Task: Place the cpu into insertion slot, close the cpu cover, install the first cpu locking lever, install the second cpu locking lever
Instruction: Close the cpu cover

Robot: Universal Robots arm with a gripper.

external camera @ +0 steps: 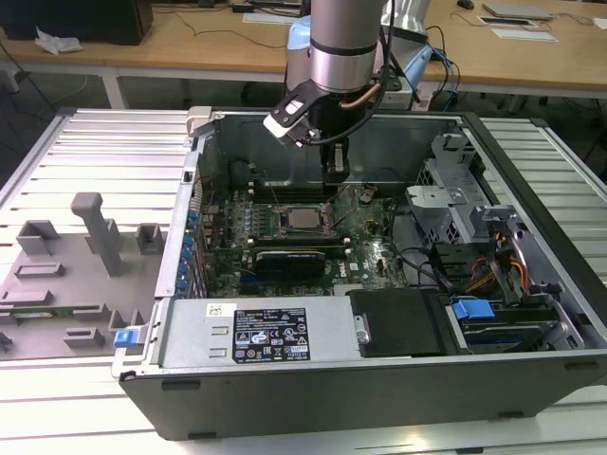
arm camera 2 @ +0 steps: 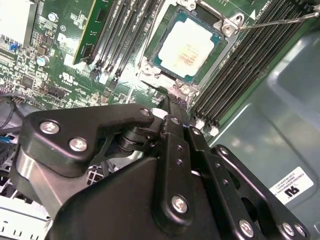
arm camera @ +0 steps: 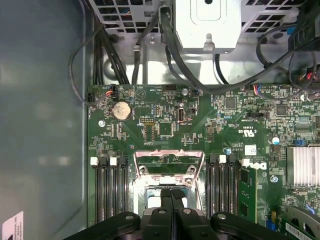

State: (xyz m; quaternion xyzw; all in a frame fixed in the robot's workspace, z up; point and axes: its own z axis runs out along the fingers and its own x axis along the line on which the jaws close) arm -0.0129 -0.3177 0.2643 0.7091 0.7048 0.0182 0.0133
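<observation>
The cpu (arm camera 2: 189, 49), a small square chip with a silvery-beige top, lies flat in the insertion slot (arm camera 2: 229, 25) on the green board; the exterior view shows the cpu (external camera: 304, 218) in the middle of the open computer case. The cpu cover (arm camera: 169, 154), a thin silvery frame, stands flipped up off the chip, leaving it exposed. My gripper (external camera: 334, 178) hangs just behind the slot, shut with nothing between its black fingers (arm camera: 165, 200). In both wrist views the gripper (arm camera 2: 169, 102) (arm camera: 171, 192) tips sit right at the cover's edge. A thin locking lever (arm camera 2: 280, 20) sticks out beside the slot.
Long black memory slots (arm camera 2: 235, 70) flank the socket. A black graphics card (external camera: 289, 258) lies in front of it, the power supply (external camera: 256, 332) nearer still. A drive cage (external camera: 450, 204) with cables fills the exterior view's right. A grey fixture tray (external camera: 66, 275) lies outside the case.
</observation>
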